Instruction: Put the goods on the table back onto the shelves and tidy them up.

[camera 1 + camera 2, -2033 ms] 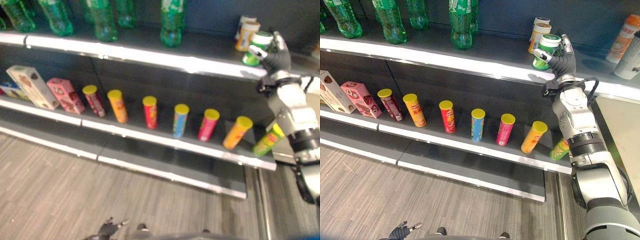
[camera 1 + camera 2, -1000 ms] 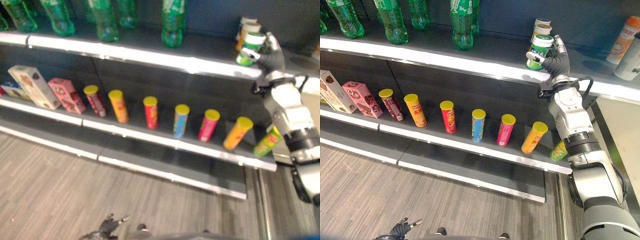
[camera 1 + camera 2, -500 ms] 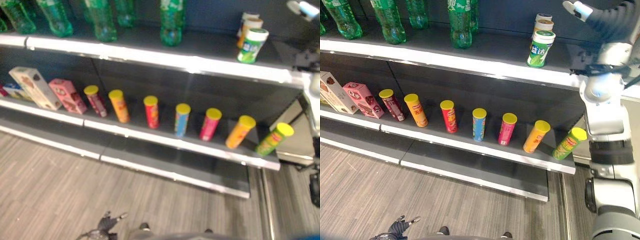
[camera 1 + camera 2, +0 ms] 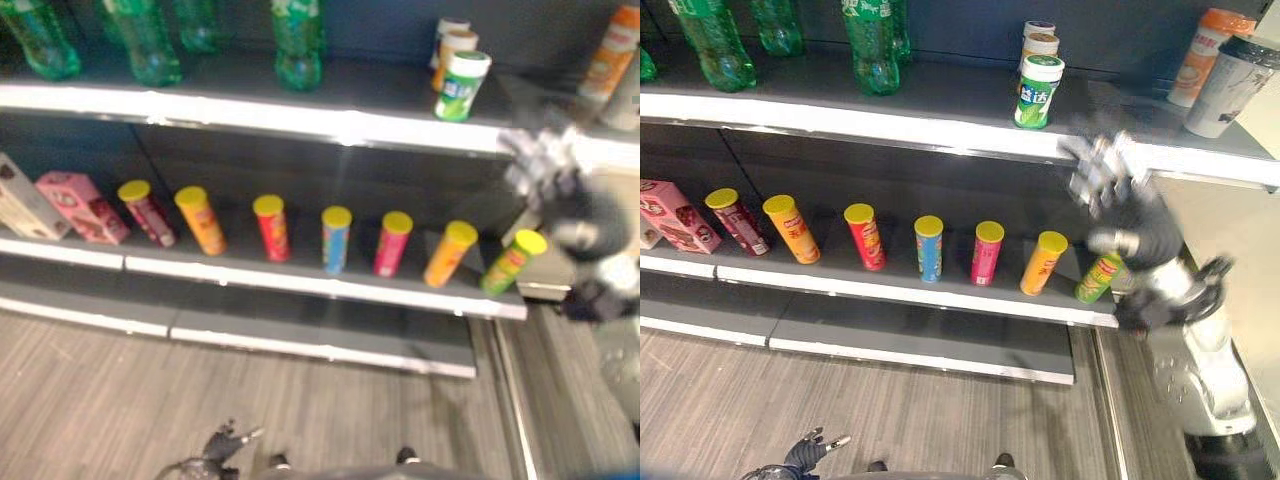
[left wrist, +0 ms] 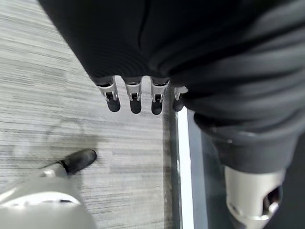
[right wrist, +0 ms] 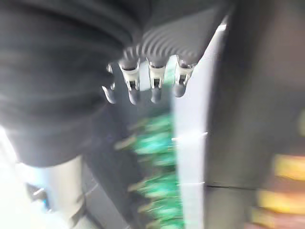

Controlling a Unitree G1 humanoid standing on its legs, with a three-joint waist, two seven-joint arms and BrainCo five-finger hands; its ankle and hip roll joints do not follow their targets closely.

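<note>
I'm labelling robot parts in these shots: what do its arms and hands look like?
Right arm: silver-grey. Right hand and left hand: silver fingers with dark tips under a dark ribbed cover.

We see green-white canister point(image 4: 1038, 91) upright on top shelf point(image 4: 940, 130), white lid, just before two jars point(image 4: 1040, 38).

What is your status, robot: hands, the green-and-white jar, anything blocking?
Right hand open, empty, below the upper shelf edge. Left hand open, low over the floor. Green-and-white jar upright on the upper shelf, two jars behind it. Nothing blocking.
</note>
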